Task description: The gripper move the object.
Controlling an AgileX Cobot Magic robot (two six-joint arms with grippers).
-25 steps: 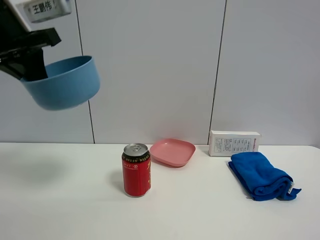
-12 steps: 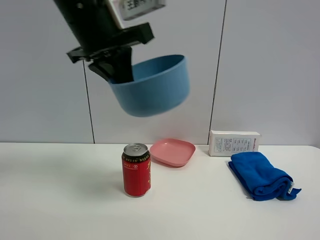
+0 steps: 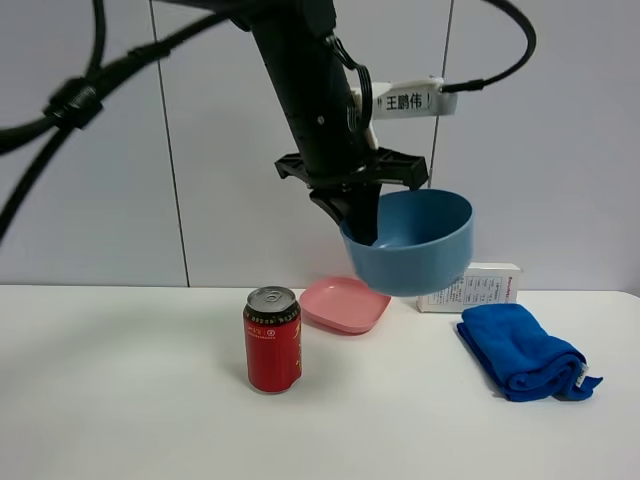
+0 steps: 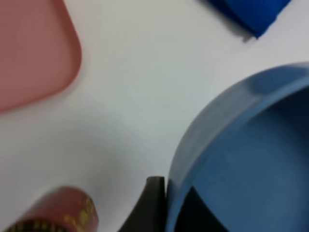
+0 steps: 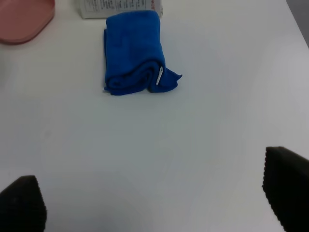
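The light-blue bowl [image 3: 410, 243] hangs in the air above the table, between the pink plate and the blue cloth. My left gripper [image 3: 362, 226] is shut on its rim, one dark finger inside and one outside. The left wrist view shows the bowl [image 4: 241, 159] close up, with a finger [image 4: 150, 208] against its outer wall. My right gripper [image 5: 154, 203] is open and empty, with its two black fingertips [image 5: 285, 186] spread wide over bare table, and it does not show in the exterior high view.
A red soda can [image 3: 273, 340] stands left of centre on the white table [image 3: 150, 400]. A shallow pink plate [image 3: 345, 304] lies behind it. A white box [image 3: 470, 287] stands at the back wall. A folded blue cloth [image 3: 520, 352] lies at the right.
The left arm has carried the bowl from the upper left to the right and downward, over the can and the plate. The things on the table have not moved.
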